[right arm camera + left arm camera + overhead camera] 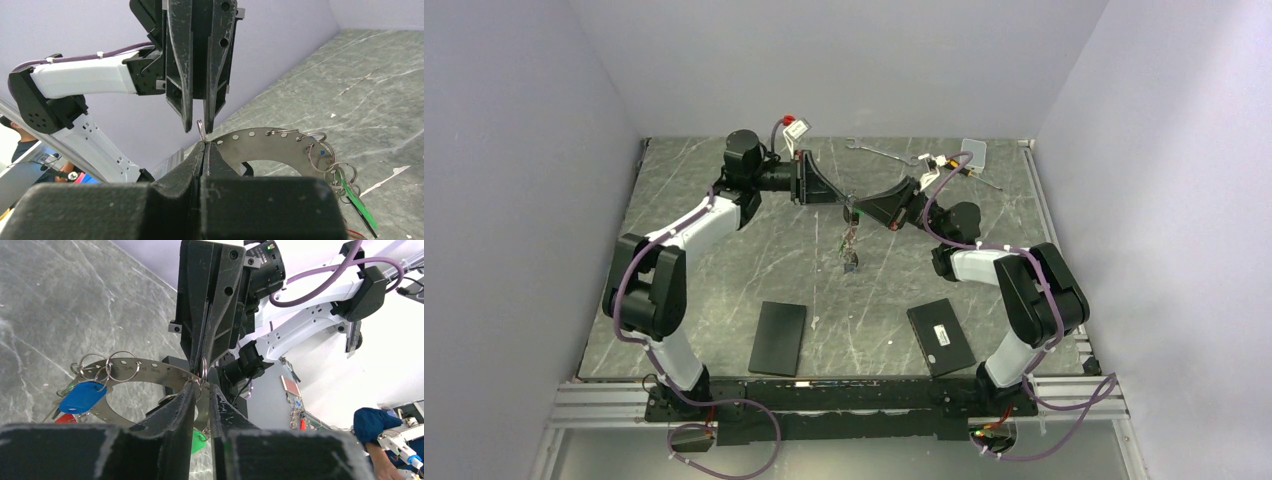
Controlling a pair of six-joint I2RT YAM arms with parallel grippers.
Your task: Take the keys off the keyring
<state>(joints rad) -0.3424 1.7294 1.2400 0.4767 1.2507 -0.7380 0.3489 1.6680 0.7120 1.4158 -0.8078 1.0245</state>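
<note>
The keyring [851, 245] is a flat grey perforated metal ring that hangs in the air between my two grippers. The left wrist view shows it [150, 369] with small split rings, a blue tag [82, 396] and a green tag [200, 440]. The right wrist view shows it [272, 145] with a green-tagged key [357, 202]. My right gripper [861, 211] is shut on a small split ring [200, 129] at the keyring's edge. My left gripper [838, 200] faces it, its fingertips [192, 387] a narrow gap apart on either side of that same split ring [203, 371].
Two flat black boxes [779, 338] [939, 337] lie near the front. A silver wrench [879, 152], a yellow-and-black screwdriver [959, 167] and a white card [974, 152] lie at the back. A red-tagged key [796, 127] hangs from the keyring.
</note>
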